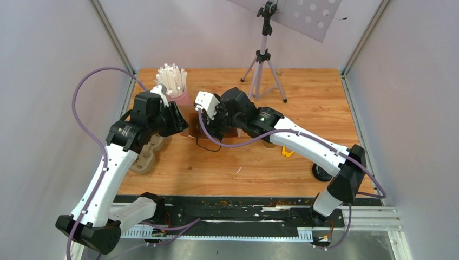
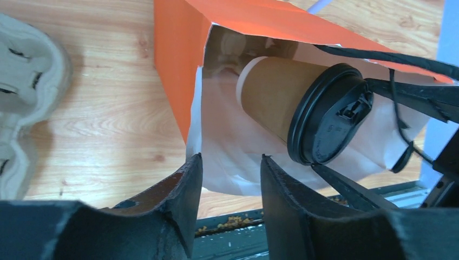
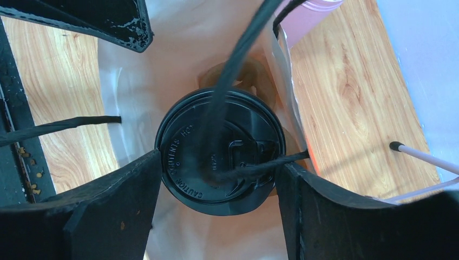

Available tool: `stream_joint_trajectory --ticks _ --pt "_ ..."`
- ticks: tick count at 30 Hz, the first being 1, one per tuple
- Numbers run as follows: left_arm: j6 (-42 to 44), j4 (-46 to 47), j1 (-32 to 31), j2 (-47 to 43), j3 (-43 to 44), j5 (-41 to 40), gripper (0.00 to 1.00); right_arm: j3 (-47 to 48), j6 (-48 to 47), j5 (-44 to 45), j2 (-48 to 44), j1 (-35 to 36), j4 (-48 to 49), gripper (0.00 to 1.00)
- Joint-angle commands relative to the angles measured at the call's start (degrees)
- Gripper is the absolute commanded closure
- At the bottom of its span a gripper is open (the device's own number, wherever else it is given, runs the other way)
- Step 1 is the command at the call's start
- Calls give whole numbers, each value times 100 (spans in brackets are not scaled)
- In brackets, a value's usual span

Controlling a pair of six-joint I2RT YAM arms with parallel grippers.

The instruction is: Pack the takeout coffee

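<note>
The takeout coffee (image 2: pixel 270 97) is a kraft-brown cup with a black lid (image 3: pixel 181 162), and it sits inside an orange paper bag (image 2: pixel 178 65) with a white lining. My right gripper (image 3: pixel 219 160) reaches into the bag from above, its fingers (image 2: pixel 346 187) pressed against opposite edges of the lid. My left gripper (image 2: pixel 230 160) is closing just short of the bag's mouth, with nothing between its jaws. The bag's black cord handles (image 3: pixel 233 70) drape across the lid. In the top view both wrists hide the bag and cup.
A grey-brown pulp cup tray (image 1: pixel 149 154) lies left of the bag, under my left arm. A pink cup (image 1: pixel 179 98) of white sticks stands behind. A tripod (image 1: pixel 263 65) stands at the back, and a small yellow object (image 1: pixel 287 153) lies near my right arm.
</note>
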Motion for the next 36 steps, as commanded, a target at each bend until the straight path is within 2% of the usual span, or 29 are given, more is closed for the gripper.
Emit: stream_joint_trajectory --ticks 1,6,11,14,16,27,31,36 --pt "264 215 41 53 -39 -196 52 301 -51 47 58 106 251 27" --pt "99 320 41 265 100 -343 56 71 -269 -261 -210 121 101 27" --pt "158 265 41 310 591 -352 46 -313 -425 -232 -552 122 91 27" --pt "185 -68 42 308 1010 -344 45 -363 -455 -199 -568 123 107 27" --pt "287 -281 46 250 1091 -646 46 -350 -454 -195 -521 123 129 27" --pt "967 -270 50 247 570 -1415 55 -415 -526 -126 -596 122 129 27" --pt "1155 188 122 390 416 -1277 53 -399 -533 -189 -662 123 71 27" --pt "1352 520 182 586 373 -1061 60 -512 -585 -112 -750 123 -22 27"
